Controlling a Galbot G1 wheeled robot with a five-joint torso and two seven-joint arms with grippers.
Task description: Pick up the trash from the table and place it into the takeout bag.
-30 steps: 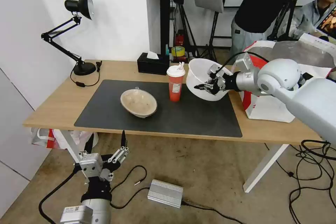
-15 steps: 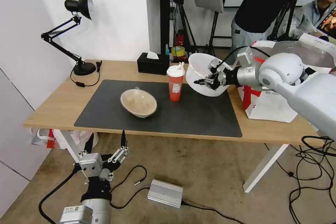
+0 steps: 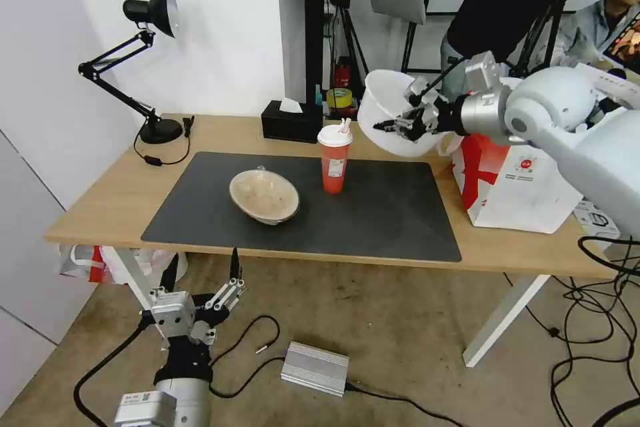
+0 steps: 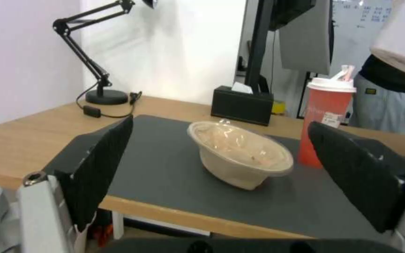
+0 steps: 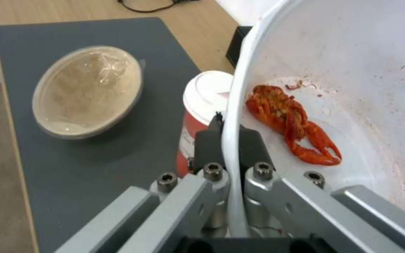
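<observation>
My right gripper [image 3: 408, 125], clamped on the rim of the large white bowl [image 3: 390, 113], has carried it higher above the dark grey mat [image 3: 303, 203] over the last second and swung it toward the takeout bag [image 3: 517, 180]; the bowl now hangs tilted in the air above the far right part of the table [image 3: 107, 203], just beside the bag's open top. I judge the first of three items about to be dropped in, with nothing yet inside the bag that I can see. In the right wrist view, one finger [image 5: 207, 144] sits outside the wall and the other inside, pinching the rim; a red crayfish scrap [image 5: 291, 123] lies on the bowl's stained floor. The red cup [image 3: 334, 159] with white lid stands upright on the mat, and the shallow beige bowl [image 3: 265, 196], tilted and smeared, rests near it. My left gripper [image 3: 200, 293] hangs parked in front of the table edge, fingers spread, holding nothing.
</observation>
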